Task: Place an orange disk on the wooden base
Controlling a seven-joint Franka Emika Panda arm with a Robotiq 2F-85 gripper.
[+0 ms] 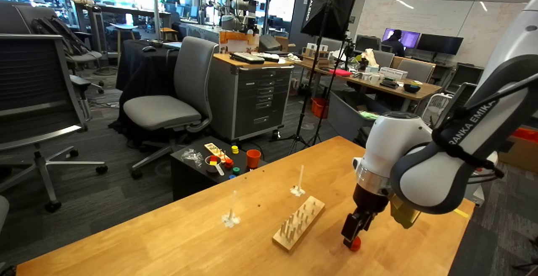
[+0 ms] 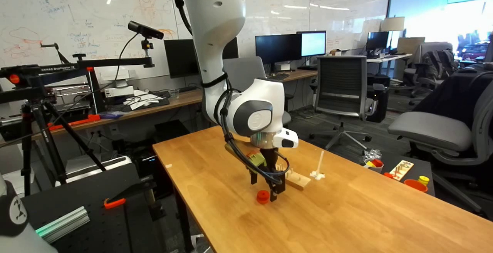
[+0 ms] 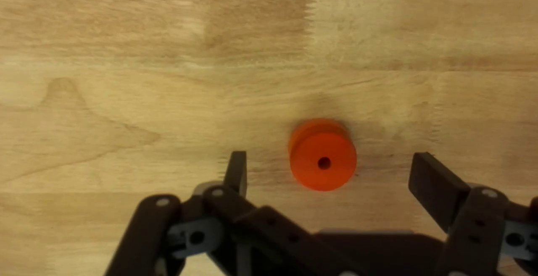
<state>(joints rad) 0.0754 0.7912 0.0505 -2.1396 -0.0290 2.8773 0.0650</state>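
The orange disk [image 3: 323, 150] lies flat on the tabletop [image 1: 201, 242], its face and centre hole turned up; being round, it favours no direction. In the wrist view a second rim shows just beneath it, and whether that is a separate piece I cannot tell. The jaws point down, set wide apart on either side of the disk and holding nothing, with wood grain visible in both gaps. In an exterior view the wooden base [image 1: 302, 227] runs lower left to upper right, its short pegs [image 1: 283, 228] upright, a stretch of tabletop separating it from the disk. Both lie well in from the edges. One thin stick [image 1: 301, 177] stands near the base's far end, another stick [image 1: 233, 204] well apart. The surface is pale jointed wood; past it are a black stand [image 1: 191, 187], a grey chair [image 1: 164, 110] and a whiteboard [image 2: 69, 25].
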